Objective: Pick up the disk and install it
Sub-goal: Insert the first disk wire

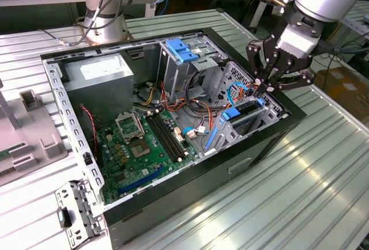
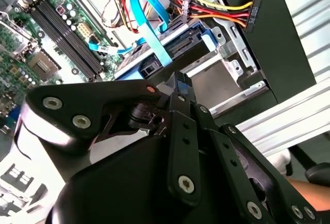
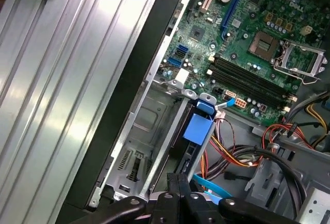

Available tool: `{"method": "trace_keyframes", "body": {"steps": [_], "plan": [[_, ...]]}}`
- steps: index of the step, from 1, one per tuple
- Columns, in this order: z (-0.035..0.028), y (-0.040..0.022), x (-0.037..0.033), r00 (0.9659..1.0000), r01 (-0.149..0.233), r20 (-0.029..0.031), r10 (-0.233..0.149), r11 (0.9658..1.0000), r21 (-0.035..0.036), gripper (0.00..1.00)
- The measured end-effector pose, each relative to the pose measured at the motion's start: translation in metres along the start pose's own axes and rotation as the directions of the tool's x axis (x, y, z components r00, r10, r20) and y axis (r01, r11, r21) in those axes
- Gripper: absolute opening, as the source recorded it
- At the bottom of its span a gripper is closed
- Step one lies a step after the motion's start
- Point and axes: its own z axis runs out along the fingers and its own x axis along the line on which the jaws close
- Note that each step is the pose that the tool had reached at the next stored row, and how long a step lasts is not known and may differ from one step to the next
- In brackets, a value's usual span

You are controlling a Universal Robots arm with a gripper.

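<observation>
The disk (image 1: 247, 113), in its blue carrier frame, stands on edge in a slot of the metal drive cage (image 1: 271, 103) at the open computer case's end, on the exterior view's right. The disk (image 3: 198, 129) shows a blue panel in the first wrist view. In the second wrist view the disk (image 2: 172, 51) lies under a light-blue ribbon cable. My gripper (image 1: 263, 87) hangs just above the disk's upper edge, fingers drawn together into a point with nothing seen between them. The gripper (image 3: 178, 181) tips sit at the carrier's end, as does the gripper (image 2: 179, 85).
A blue plastic bracket (image 1: 181, 50) sits on the taller cage at the case's back. Bundled power cables (image 1: 199, 109) and the motherboard (image 1: 138, 146) lie beside the slot. The black case wall (image 1: 230, 166) borders the cage. A grey power supply (image 1: 95, 74) stands at the far corner.
</observation>
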Motion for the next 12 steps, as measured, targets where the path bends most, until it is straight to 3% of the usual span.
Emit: {"method": "trace_keyframes", "body": {"steps": [8,11,12], "plan": [[0.0,0.0,0.0,0.9969,0.078,0.0013,-0.078,0.9969,-0.0017,0.11],[0.0,0.0,0.0,0.9933,0.115,0.002,-0.115,0.9933,-0.0025,0.11],[0.0001,0.0,0.0,0.9906,0.137,0.0025,-0.137,0.9906,-0.0029,0.11]]}}
